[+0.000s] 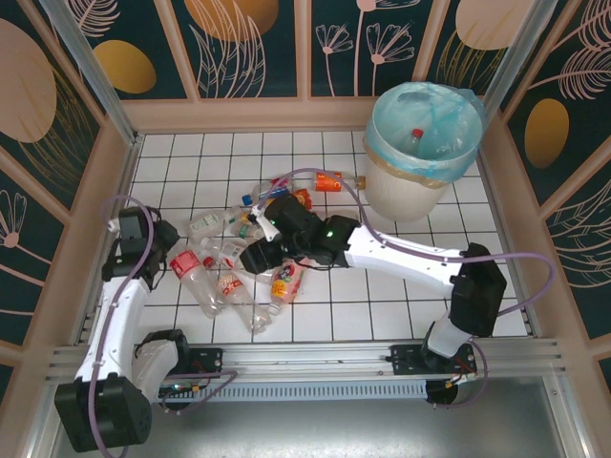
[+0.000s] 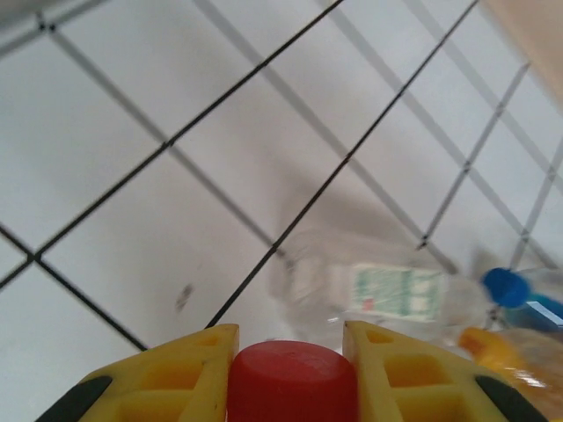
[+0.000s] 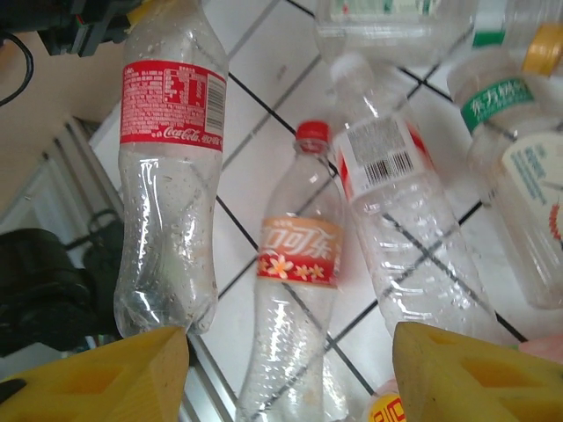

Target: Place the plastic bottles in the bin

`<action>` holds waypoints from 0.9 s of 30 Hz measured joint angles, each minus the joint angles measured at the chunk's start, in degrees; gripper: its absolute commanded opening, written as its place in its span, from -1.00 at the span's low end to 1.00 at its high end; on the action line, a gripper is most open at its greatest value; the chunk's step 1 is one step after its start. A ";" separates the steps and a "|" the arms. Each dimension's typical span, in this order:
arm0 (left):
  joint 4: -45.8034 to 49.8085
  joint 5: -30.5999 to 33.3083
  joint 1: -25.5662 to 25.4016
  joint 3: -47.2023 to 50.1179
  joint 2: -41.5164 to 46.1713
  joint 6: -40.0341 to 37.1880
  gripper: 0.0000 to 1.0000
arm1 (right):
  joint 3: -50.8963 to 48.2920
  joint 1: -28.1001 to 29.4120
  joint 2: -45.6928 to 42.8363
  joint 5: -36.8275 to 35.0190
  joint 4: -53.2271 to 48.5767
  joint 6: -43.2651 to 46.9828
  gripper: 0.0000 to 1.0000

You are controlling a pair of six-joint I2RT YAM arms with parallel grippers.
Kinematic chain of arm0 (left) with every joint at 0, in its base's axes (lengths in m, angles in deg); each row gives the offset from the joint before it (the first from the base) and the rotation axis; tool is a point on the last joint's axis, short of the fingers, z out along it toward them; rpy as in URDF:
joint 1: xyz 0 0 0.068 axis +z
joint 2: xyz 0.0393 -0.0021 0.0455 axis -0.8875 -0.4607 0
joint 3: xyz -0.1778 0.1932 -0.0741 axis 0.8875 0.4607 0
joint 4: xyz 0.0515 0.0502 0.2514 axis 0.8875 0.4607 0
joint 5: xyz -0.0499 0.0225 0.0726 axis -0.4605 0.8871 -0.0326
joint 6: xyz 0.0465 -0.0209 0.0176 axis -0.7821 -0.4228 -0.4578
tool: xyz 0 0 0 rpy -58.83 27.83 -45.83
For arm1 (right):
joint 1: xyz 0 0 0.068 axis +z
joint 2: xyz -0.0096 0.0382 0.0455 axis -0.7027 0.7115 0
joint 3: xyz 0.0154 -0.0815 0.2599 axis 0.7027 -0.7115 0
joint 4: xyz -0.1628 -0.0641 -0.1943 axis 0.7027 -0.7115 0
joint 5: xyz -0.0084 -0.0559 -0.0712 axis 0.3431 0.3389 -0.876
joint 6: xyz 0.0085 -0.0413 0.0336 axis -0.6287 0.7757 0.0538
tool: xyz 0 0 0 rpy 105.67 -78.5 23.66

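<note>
Mostly clear, dented plastic bottles [image 3: 297,264]

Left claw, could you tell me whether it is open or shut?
Shut: the left claw clamps a bottle's red cap between its yellow fingers.

White tiled tabletop [image 1: 382,315], dark grid lines. Plastic bottles [image 1: 250,310] lie jumbled left of centre, mostly clear, with red, orange and green labels. One orange bottle [image 1: 327,181] lies apart, near the cream bin [image 1: 401,196] standing far right.
</note>
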 measured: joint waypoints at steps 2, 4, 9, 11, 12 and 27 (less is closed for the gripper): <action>2.23 -0.28 0.02 -4.92 0.70 -2.51 -1.00 | 0.55 -1.36 -1.60 1.60 0.00 0.68 0.37; 4.09 -1.99 0.02 -10.49 1.11 -5.53 -1.00 | 1.22 -2.99 -3.10 3.10 -0.04 1.22 0.41; 4.90 -11.26 -1.01 -24.85 0.44 -12.17 -1.00 | 4.85 -7.48 -6.27 5.81 -0.07 3.82 0.55; 3.87 -13.79 -4.20 -29.38 -0.37 -13.46 -1.00 | 6.47 -9.03 -7.58 6.03 -0.11 5.33 0.60; 2.93 -14.97 -6.78 -31.41 -1.07 -13.88 -1.00 | 7.48 -9.84 -8.24 6.10 -0.09 6.10 0.64; -17.07 -19.47 -48.43 -41.35 -18.10 -20.33 -1.00 | 0.07 -17.18 -27.28 17.90 11.45 10.27 0.97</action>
